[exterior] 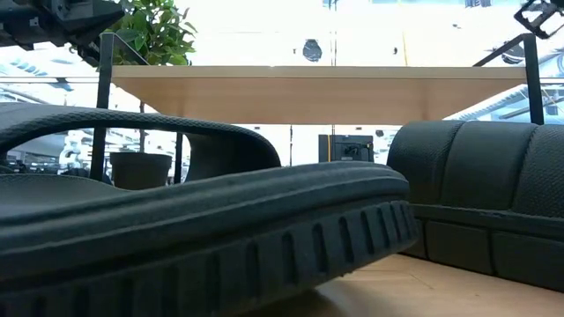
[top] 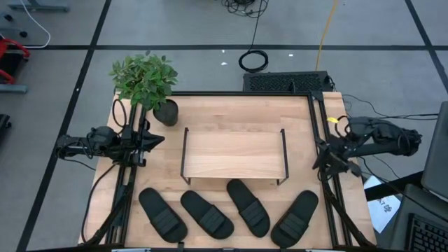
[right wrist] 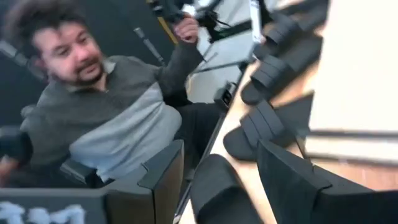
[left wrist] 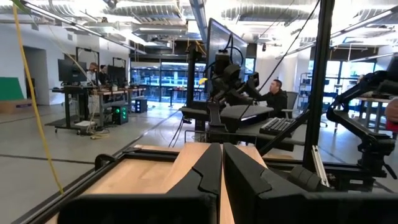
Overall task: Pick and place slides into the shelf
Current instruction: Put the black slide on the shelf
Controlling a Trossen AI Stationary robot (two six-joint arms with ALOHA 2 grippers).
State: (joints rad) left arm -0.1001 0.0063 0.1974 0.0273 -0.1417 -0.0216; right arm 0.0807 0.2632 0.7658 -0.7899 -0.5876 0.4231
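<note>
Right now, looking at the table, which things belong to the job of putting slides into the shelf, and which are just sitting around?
For the job:
four black slides, in a row along the table's front edge
shelf, nothing on its top board

Just sitting around:
potted plant, at the back left corner

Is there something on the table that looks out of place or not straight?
Nothing looks damaged or spilled. The four slides lie in a row along the table's near edge, each at an angle; the rightmost one leans the opposite way, and the third reaches the shelf. The shelf's top board is bare.
</note>
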